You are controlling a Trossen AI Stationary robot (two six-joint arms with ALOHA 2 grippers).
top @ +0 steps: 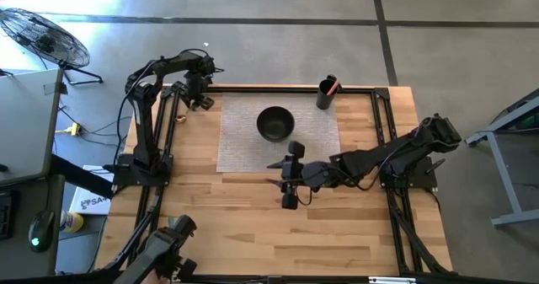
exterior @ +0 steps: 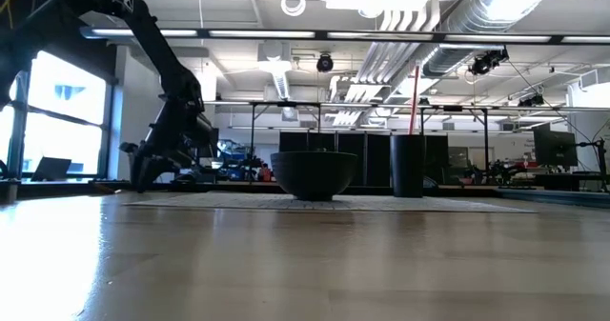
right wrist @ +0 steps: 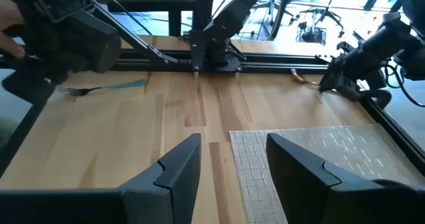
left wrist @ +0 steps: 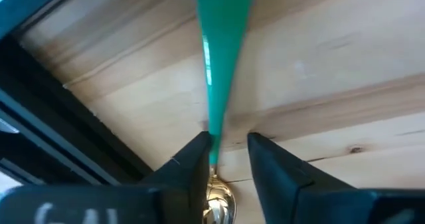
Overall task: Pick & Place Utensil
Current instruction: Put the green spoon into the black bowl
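A spoon with a teal handle [left wrist: 222, 58] and a gold bowl [left wrist: 219, 204] lies on the wood at the table's far left corner. My left gripper [left wrist: 229, 144] [top: 200, 101] points down over it, open, one finger on each side of the spoon's neck. My right gripper [right wrist: 232, 151] [top: 276, 173] hovers open over the table's middle, at the near edge of the woven placemat [top: 244, 145], and touches nothing. A black bowl [top: 275, 122] [exterior: 315, 173] stands on the placemat. A black cup [top: 325, 94] [exterior: 408, 164] holding a red utensil [exterior: 415, 97] stands at the mat's far right corner. My left gripper comes from above with its fingers across the spoon's neck [left wrist: 214, 141], where the teal handle meets the gold. One finger [left wrist: 196, 159] lies right against the neck; the other [left wrist: 265, 154] stands apart. Whether it really touches, I cannot tell. The spoon rests on the table.
A fork with a teal handle [right wrist: 99, 88] lies on the wood at the table's left side. A dark frame rail [left wrist: 73, 137] runs close beside the spoon. Bare wood lies along the table's near half [top: 278, 242].
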